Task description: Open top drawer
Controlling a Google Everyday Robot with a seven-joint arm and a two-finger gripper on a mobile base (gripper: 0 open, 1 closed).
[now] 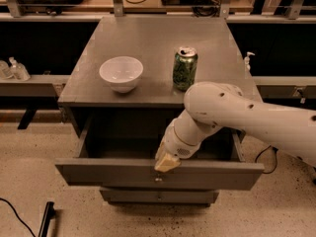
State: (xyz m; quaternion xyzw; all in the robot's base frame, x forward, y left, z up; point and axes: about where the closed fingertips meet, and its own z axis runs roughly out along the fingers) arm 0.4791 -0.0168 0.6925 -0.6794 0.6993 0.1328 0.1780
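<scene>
Fingers: the tan fingers (166, 160) are drawn close together and read as one wedge with no gap showing. Their tips lie at the upper edge of the drawer front. Whether they pinch that edge or only rest on it cannot be told.
Gripper: the gripper (167, 164) sits at the end of the white arm (237, 115), which reaches in from the right. It is low in front of the cabinet, at the middle of the drawer front.
Top drawer: the top drawer (98, 174) stands well out from the cabinet, its front far forward of the worktop's edge. Its deep dark box is open to view from above, and the arm hides part of the inside.
Knob: the small round knob (158, 179) sits at the centre of the front, just below the fingers and apart from them.
Lower drawer: a narrower grey lower drawer (123, 195) shows beneath, pushed in.
Worktop: the grey worktop (148, 33) carries a white bowl (121, 73) and a green can (185, 68), standing apart from each other near the front edge.
Done: by the look of it, the opening itself is achieved, since the box is exposed along most of its visible depth.
Left: probably only letting go and drawing the arm clear. Whether the slides allow more travel cannot be judged.
</scene>
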